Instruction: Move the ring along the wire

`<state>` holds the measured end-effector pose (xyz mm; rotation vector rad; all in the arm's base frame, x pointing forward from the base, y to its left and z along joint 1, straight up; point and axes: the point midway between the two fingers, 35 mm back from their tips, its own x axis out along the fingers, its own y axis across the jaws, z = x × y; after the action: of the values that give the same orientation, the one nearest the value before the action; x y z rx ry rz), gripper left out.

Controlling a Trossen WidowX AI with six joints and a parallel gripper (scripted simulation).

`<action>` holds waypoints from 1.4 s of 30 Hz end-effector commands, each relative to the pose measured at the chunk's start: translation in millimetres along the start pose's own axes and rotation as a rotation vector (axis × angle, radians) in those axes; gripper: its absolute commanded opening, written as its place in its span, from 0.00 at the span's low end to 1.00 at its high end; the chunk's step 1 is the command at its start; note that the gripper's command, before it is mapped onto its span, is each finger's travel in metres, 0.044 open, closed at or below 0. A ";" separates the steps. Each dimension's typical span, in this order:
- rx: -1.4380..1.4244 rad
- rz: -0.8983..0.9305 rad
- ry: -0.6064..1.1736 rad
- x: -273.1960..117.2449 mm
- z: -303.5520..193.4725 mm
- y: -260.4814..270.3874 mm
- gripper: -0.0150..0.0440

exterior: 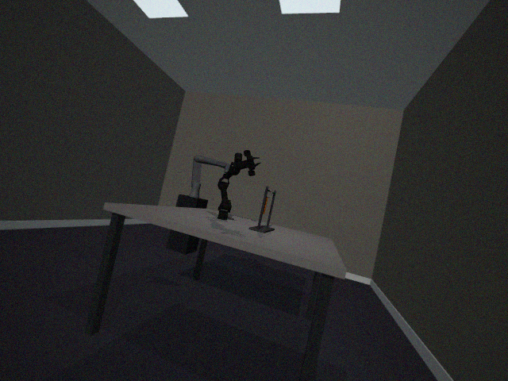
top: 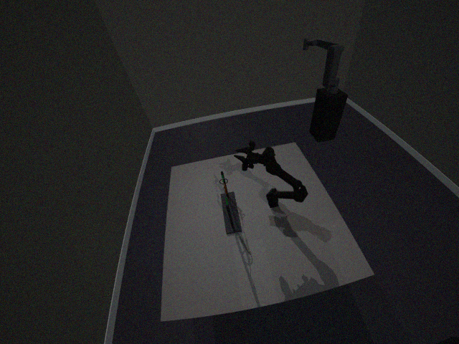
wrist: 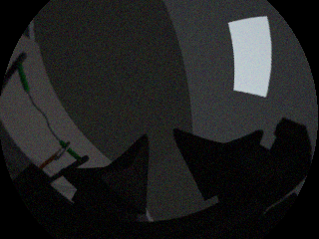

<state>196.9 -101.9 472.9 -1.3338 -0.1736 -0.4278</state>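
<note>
The ring [top: 220, 181] [wrist: 62, 150] hangs around the green wire part [wrist: 74, 153] beside one post [wrist: 70, 169]. Its orange handle [top: 225, 189] [exterior: 264, 205] [wrist: 47, 163] hangs down from it. The thin grey wire [wrist: 44, 117] runs in bends to the other green part [wrist: 23, 77] [top: 226, 201] by the other post [wrist: 14, 67]. My gripper [top: 234, 153] [exterior: 259, 160] [wrist: 159, 134] is partly open with nothing between its fingers. It is in the air above the wire's height, apart from the ring and handle, on the arm's side in the exterior view.
The posts stand on a dark base plate [top: 236, 218] [exterior: 262, 228] on the pale table [top: 196, 259] [exterior: 295, 246]. A second, grey arm [top: 331, 67] [exterior: 197, 176] stands on a dark pedestal [top: 328, 115] beyond the table. Shadows of the arm and wire frame fall on the table.
</note>
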 end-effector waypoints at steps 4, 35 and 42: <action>0.270 0.170 0.037 0.4 -47.5 86.1 0.53; 1.289 0.573 0.306 -126.1 -82.0 333.4 0.53; 1.281 0.551 0.295 -106.1 -79.2 328.4 0.53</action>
<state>212.4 -100.3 113.7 -0.0252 0.1734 0.0198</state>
